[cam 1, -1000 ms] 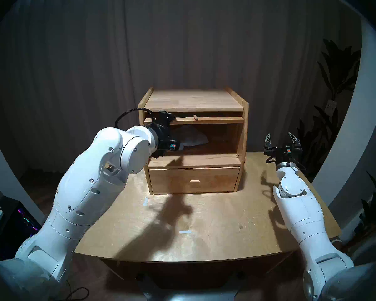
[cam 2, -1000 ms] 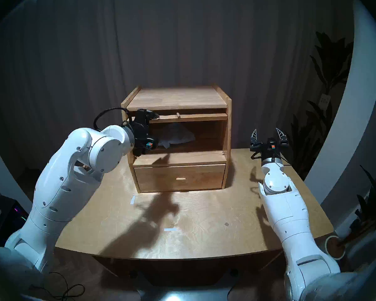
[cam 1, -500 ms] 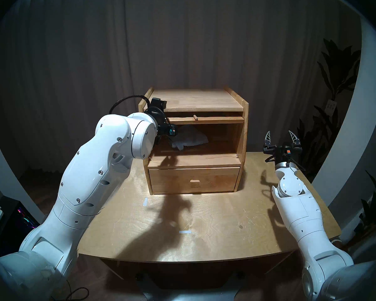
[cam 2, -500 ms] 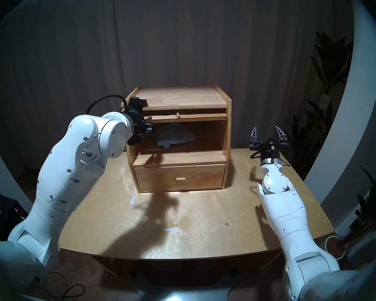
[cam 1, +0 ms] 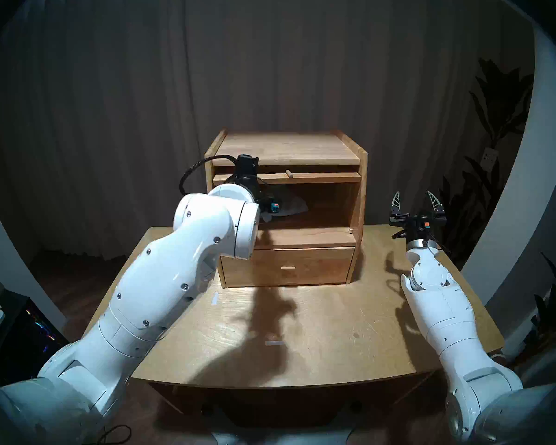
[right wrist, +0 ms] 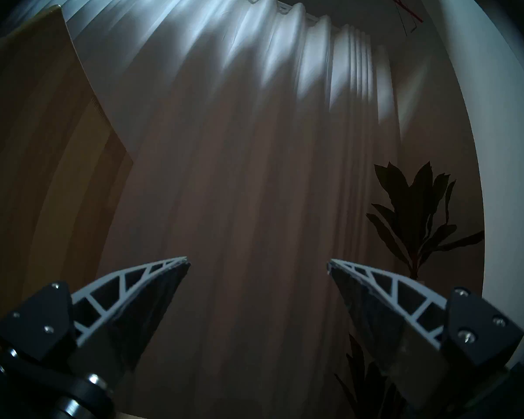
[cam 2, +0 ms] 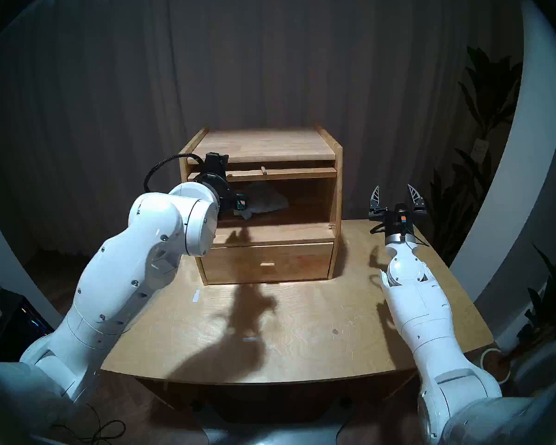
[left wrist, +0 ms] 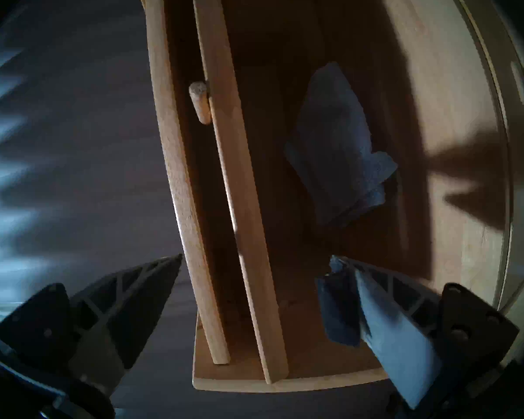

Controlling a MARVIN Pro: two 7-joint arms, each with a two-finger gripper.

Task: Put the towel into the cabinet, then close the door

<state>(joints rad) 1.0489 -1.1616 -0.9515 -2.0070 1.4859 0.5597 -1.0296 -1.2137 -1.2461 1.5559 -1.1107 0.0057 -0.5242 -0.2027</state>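
The light-wood cabinet (cam 1: 286, 147) stands at the back of the table. Its door (cam 1: 318, 177) is swung up flat under the top board, peg knob (cam 1: 289, 173) pointing forward. The light-blue towel (cam 1: 291, 206) lies crumpled inside the upper compartment, also seen in the left wrist view as towel (left wrist: 336, 143). My left gripper (left wrist: 256, 262) is open and empty at the compartment's upper left, with the door's edge (left wrist: 239, 197) and knob (left wrist: 201, 102) seen between its fingers. The wrist hides the fingers from the head views. My right gripper (cam 1: 416, 200) is open, pointing up, right of the cabinet.
A shut drawer (cam 1: 288, 267) with a flat pull sits under the compartment. The wooden table (cam 1: 334, 354) carries two small tape marks (cam 1: 274, 343). Dark plants (cam 1: 495, 139) stand at the right, and a curtain hangs behind.
My left gripper has risen a little at the cabinet's upper left front, its wrist turning. The towel lies still. The right arm has not moved.
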